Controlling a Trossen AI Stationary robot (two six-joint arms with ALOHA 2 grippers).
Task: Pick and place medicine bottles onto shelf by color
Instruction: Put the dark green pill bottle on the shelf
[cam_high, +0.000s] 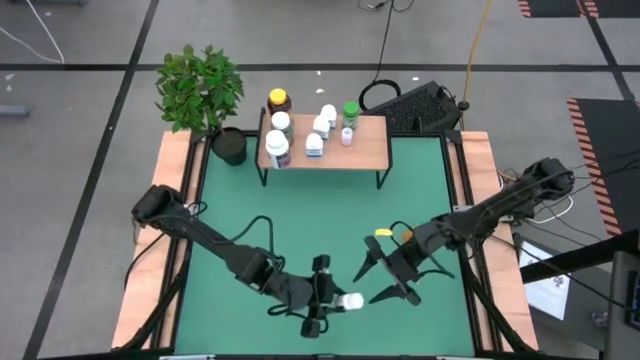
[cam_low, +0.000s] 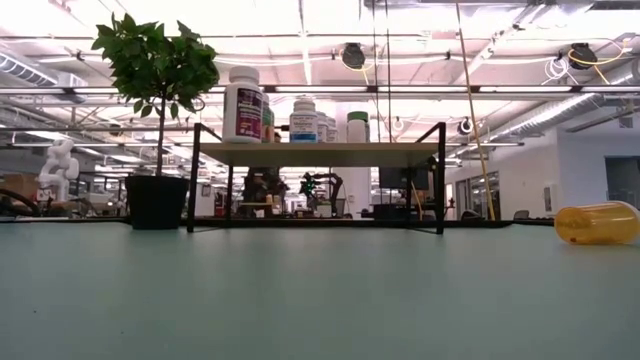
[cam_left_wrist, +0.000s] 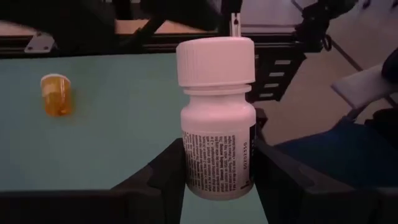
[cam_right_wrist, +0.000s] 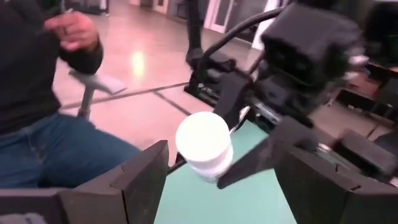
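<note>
My left gripper (cam_high: 322, 300) is near the table's near edge, shut on a white medicine bottle (cam_high: 348, 301) whose cap points toward the table's right. My right gripper (cam_high: 366, 289) is open just right of that cap, with a finger standing on either side of the cap (cam_right_wrist: 204, 138) and apart from it. An orange bottle with a yellow cap (cam_high: 392, 234) lies on its side on the green table, behind the right gripper. The wood-topped shelf (cam_high: 365, 152) stands at the far edge with several bottles upright on it. My left gripper pinches the white bottle's lower body (cam_left_wrist: 217, 168) between its two fingers (cam_left_wrist: 158, 177). The fingers come slanting down from the table's left and clamp the bottle from its far and near sides. The bottle lies level, cap end (cam_left_wrist: 214, 59) sticking out past the fingertips, and it looks lifted clear of the table.
A potted plant (cam_high: 228, 146) stands left of the shelf. A black keyboard-like unit (cam_high: 420, 108) lies beyond the far right corner. A seated person (cam_right_wrist: 37, 124) shows past the table's edge in the right wrist view. The green mat (cam_high: 300, 215) between shelf and grippers is bare but for the orange bottle.
</note>
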